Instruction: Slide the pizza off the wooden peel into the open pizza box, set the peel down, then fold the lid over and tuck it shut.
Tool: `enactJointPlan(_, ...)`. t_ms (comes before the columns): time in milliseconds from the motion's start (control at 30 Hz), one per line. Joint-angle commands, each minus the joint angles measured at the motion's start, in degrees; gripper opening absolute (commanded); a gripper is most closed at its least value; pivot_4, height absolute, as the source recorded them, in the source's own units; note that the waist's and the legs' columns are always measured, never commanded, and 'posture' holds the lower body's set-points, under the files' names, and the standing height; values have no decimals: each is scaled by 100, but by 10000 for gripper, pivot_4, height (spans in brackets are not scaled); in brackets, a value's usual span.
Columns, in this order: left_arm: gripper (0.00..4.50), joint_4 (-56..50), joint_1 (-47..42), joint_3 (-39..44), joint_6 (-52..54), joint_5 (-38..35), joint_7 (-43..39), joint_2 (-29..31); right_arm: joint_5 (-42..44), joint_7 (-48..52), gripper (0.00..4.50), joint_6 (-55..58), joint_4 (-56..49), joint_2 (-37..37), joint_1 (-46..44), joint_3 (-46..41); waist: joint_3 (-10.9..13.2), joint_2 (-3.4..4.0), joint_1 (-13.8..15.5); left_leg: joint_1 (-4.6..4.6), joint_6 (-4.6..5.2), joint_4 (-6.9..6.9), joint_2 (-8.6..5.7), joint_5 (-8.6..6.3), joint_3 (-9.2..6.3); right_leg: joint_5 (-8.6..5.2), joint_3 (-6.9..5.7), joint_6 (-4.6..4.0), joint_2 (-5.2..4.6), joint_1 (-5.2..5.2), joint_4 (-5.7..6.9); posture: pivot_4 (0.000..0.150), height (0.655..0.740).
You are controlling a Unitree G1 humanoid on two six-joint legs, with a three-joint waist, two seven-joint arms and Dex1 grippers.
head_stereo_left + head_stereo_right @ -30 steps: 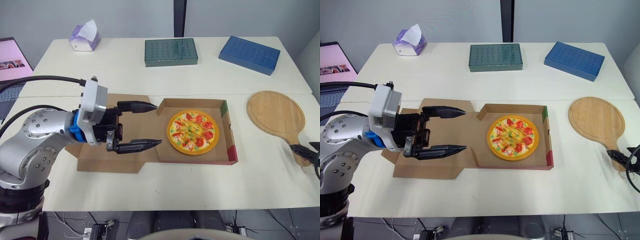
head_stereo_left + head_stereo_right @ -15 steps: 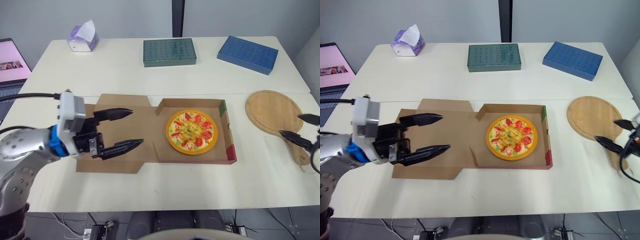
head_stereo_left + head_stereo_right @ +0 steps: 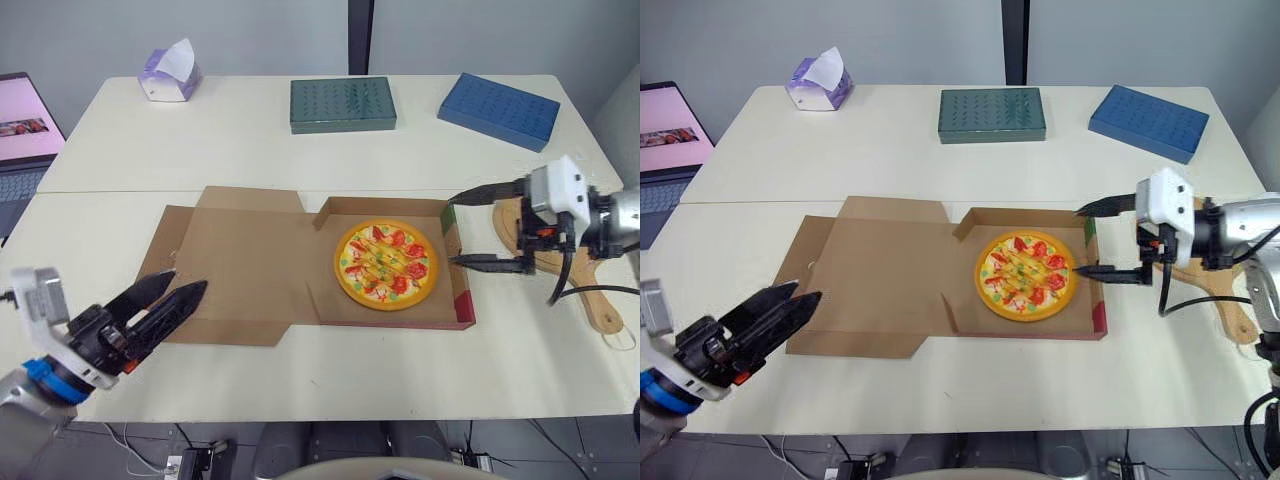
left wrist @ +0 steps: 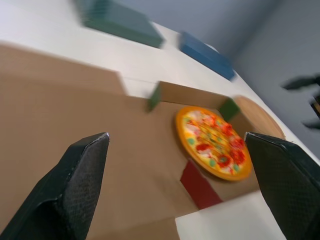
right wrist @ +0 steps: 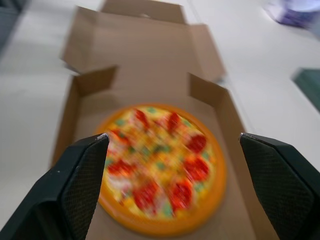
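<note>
Lying flat: lid [image 3: 235,262] | pizza [image 3: 386,263] in box [image 3: 462,295] | left gripper [image 3: 190,281], right gripper [image 3: 450,231] both released | peel [image 3: 578,268], green case [image 3: 343,104] nearby

Both head views look forward and down from above the near edge of the tabletop [image 3: 250,140] and take in its whole width. They share one scene, with the right eye set slightly to the side. The left wrist view looks low and close along its own jaws, across the flat lid [image 4: 75,115] toward the pizza [image 4: 215,142] in the pizza box [image 4: 185,92]. The right wrist view faces the opposite way, close above the same pizza, with the lid beyond.
</note>
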Motion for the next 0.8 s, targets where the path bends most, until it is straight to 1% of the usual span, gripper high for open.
enactJointPlan(33, 45000, -64, 482, 127, -195, -762, 469, -295, 74, 250, 44573, -19, -122, 127, -365, 204, -1, -2, 15, 0, 0, 0, -1, 0, 2, 1, 1, 0, 0, 1, -3, 1500, 7400)
enactJointPlan(100, 45000, -19, 720, 77, -302, -1172, 624, -496, 65, 333, 44573, -24, -109, 203, -493, 313, -4, -6, 16, -1, 0, 0, -2, 0, 1, 3, 1, 2, 0, 2, -7, 1500, 7400)
enactJointPlan(167, 45000, 90, 947, 8, -478, -1667, 1024, -773, 70, 384, 44573, -14, -112, 298, -610, 398, -5, -7, 18, -1, 0, 0, -2, 0, 0, 3, -1, 2, 0, 1, -7, 1500, 7400)
enactJointPlan(233, 45000, 141, 1218, -97, -576, -1981, 1332, -999, 109, 400, 44573, 42, -148, 359, -687, 442, -5, -8, 10, 0, 0, 0, -1, -1, 4, 3, 3, 1, 0, 1, -8, 1500, 7400)
enactJointPlan(300, 45000, 136, 1549, -383, -593, -2283, 1642, -1221, 144, 382, 44573, 170, -185, 382, -750, 453, -8, -12, 8, 0, 0, -1, 0, -1, 3, 3, 2, 1, 0, 0, -8, 1500, 7400)
enactJointPlan(367, 45000, 171, 1703, -731, -693, -2634, 2019, -1409, 105, 407, 44573, 214, -188, 360, -774, 461, -8, -13, 8, 0, 0, -1, -3, -1, 5, 3, 5, 1, 0, 0, -9, 1500, 7400)
enactJointPlan(433, 45000, 241, 1720, -1022, -740, -2678, 2316, -1453, 97, 428, 44573, 267, -202, 320, -775, 436, -9, -14, 10, 0, 0, 0, -3, -1, 5, 3, 5, 1, 0, 0, -9, 1500, 7400)
enactJointPlan(533, 45000, 358, 1609, -1361, -829, -2623, 2496, -1535, 107, 433, 44573, 355, -226, 295, -810, 414, -11, -17, 21, -1, 0, 0, -5, -1, 4, 3, 4, 1, 1, 1, -9, 1500, 7400)
enactJointPlan(667, 45000, 574, 1254, -1572, -1001, -2558, 2490, -1586, 135, 458, 44573, 426, -274, 259, -835, 391, -12, -18, 18, 0, 0, 0, -5, -1, 6, 3, 3, 1, 1, 1, -11, 1500, 7400)
enactJointPlan(800, 45000, 886, 826, -1612, -1179, -2589, 2629, -1592, 140, 479, 44573, 505, -280, 248, -912, 398, -15, -22, 17, 0, 0, 0, -5, -1, 6, 3, 4, 1, 2, 1, -10, 1500, 7400)
